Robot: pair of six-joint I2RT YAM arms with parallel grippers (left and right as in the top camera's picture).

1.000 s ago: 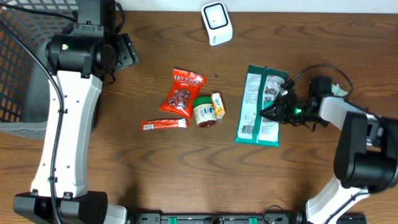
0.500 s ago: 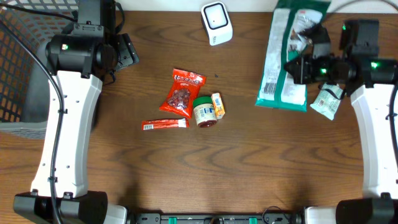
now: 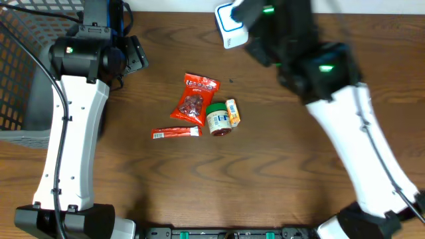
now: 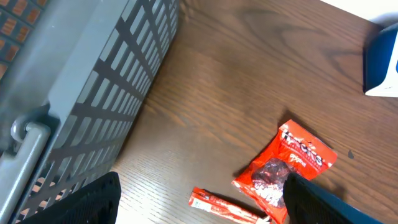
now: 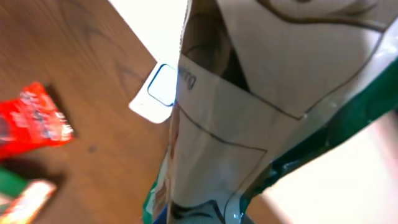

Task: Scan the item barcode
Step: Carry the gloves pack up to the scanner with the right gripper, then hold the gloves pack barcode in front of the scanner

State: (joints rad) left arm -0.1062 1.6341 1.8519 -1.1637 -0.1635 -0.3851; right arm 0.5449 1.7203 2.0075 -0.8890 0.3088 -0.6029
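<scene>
Since the right claw (image 3: 252,23) is clamped shut on the green-and-white pouch (image 5: 249,124), it's the nearer one: pouch hangs lifted just beside the barcode scanner (image 5: 163,86), long axis pointing out past it. Barcode side unclear; left claw (image 4: 205,202) gaping, empty, well apart from scanner.

White arm links (image 3: 70,126), black joints (image 3: 83,56), green lights (image 3: 327,68).

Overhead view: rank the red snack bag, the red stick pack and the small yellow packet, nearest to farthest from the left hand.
From the left hand:
1. Red snack bag, table centre.
2. Red stick pack, below the bag.
3. Small yellow packet, farthest right.
</scene>
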